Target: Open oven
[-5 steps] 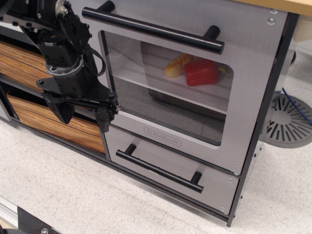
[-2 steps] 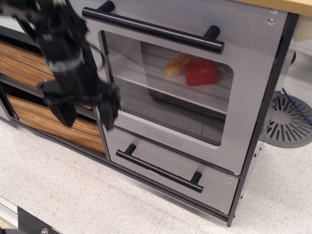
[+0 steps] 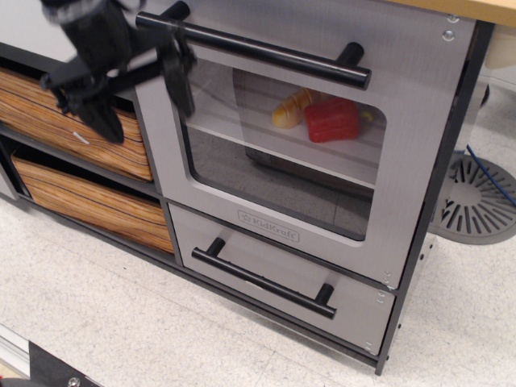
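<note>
The oven point(image 3: 266, 218) is a brushed-silver toy oven and its large door is shut. The long black bar handle point(image 3: 258, 50) runs across the top of the door. Through the clear window I see a red toy point(image 3: 332, 119) and a yellow toy point(image 3: 292, 107) on the white shelf point(image 3: 274, 157). My gripper point(image 3: 141, 98) is motion-blurred at the upper left, open, with its fingers pointing down. One finger point(image 3: 179, 81) hangs just below the handle's left end, over the door's left edge. The other finger point(image 3: 101, 119) is in front of the wood-grain drawers. It holds nothing.
A smaller grey drawer point(image 3: 242, 250) with a shorter black handle point(image 3: 266, 280) sits under the oven. Two wood-grain brown drawers point(image 3: 81, 201) are stacked to the left. A grey slotted round base point(image 3: 476, 201) lies on the floor at right. A wooden countertop point(image 3: 476, 10) runs above.
My gripper has risen from beside the oven door's lower left corner to the left end of the bar handle. The door has stayed shut.
</note>
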